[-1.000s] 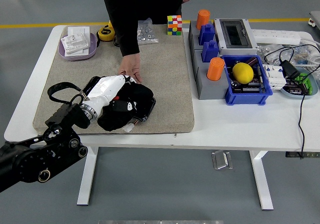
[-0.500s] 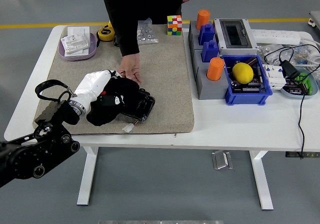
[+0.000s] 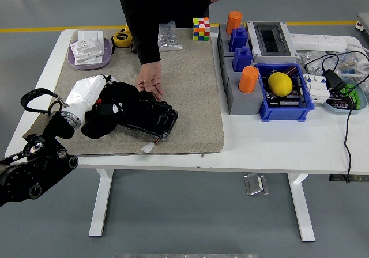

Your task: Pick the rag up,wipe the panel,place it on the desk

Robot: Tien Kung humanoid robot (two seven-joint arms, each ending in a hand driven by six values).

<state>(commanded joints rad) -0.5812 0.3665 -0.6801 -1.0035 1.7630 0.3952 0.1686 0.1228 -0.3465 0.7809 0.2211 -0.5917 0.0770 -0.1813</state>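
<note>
A black rag (image 3: 108, 118) is bunched over the left end of a flat black panel (image 3: 154, 120), which lies on the beige mat (image 3: 190, 91). My left hand (image 3: 99, 106), white with a black arm behind it, is shut on the rag and presses it down at the panel's left edge. A person at the far side rests one hand (image 3: 151, 83) on the mat at the panel's far edge, touching or almost touching it. My right hand is out of view.
A purple tray (image 3: 87, 60) of white parts, a yellow tape measure (image 3: 121, 37), a bag of screws (image 3: 169, 36) and a colour cube (image 3: 201, 29) stand along the back. Grey block with orange cylinders (image 3: 248, 79), blue bin with lemon (image 3: 281, 85) and cables at the right.
My left hand has dragged the rag leftward across the panel, uncovering most of its right part. The person's hand has stayed in place.
</note>
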